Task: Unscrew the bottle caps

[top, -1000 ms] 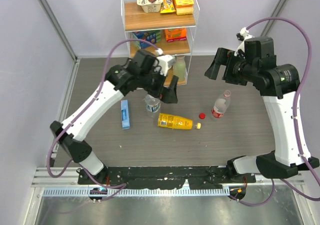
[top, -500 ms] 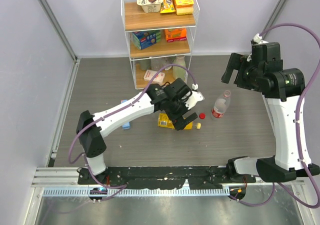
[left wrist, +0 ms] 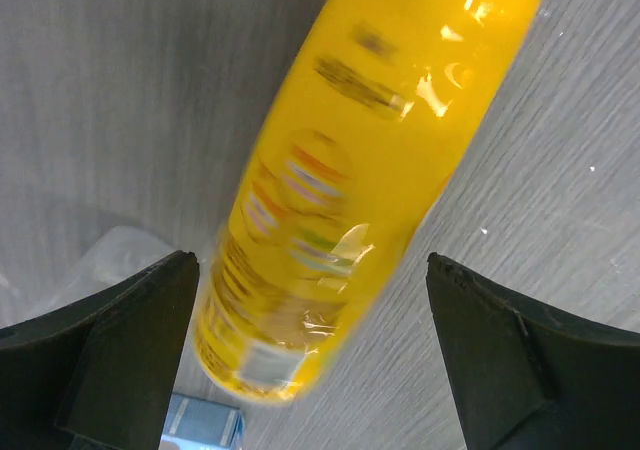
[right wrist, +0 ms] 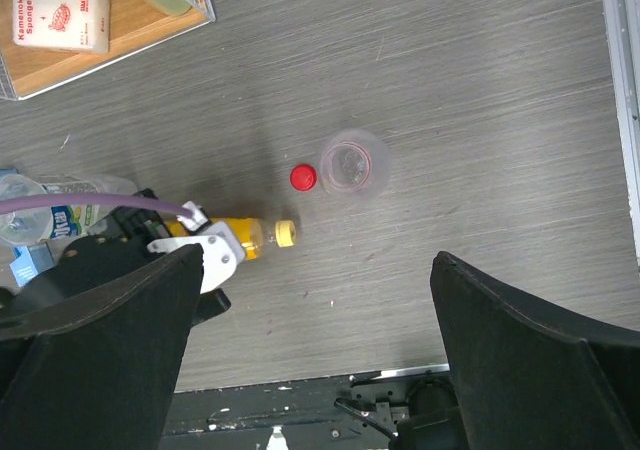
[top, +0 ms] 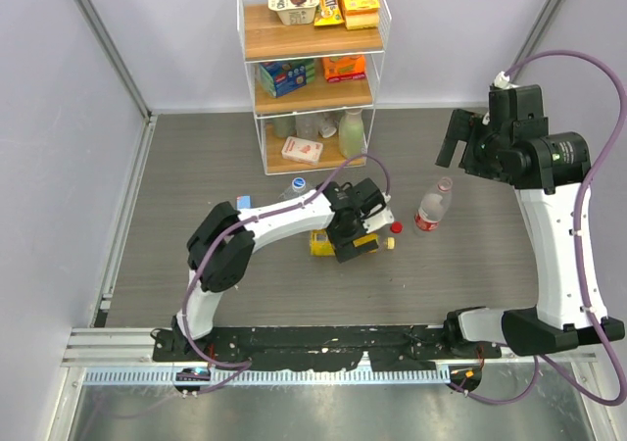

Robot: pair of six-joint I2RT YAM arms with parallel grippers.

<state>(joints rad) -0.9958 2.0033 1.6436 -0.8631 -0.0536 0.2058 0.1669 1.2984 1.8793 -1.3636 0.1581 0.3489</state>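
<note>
Grey wood-grain bench (top: 470,274), pale walls round it, arm bases along the near edge.

Closest in, the yellow-orange juice bottle (left wrist: 350,190) is lying on its side about mid-bench. Its yellow cap (right wrist: 286,232) is on and points off to the right. The left gripper (top: 357,245) is down right over it, jaws spread wide with one on each side of the bottle body. The wrist view shows a gap on both sides, so it's straddling the bottle, not squeezing it.

Just past that yellow cap there's a loose red cap (right wrist: 303,177) sitting on the bench. Right beside it is the clear bottle with the red label (top: 431,208), standing upright, and its mouth looks open from above.

Behind the left arm, the short water bottle with the blue label (top: 295,187) looks to be standing upright, with a blue box (top: 243,202) near it that's mostly hidden.

The right gripper (top: 458,139) is held up high at the right side, jaws wide apart, nothing in them.

Far end: a wire shelf rack (top: 313,69) with snack boxes, and a sponge box (right wrist: 60,18) on the bottom shelf.
</note>
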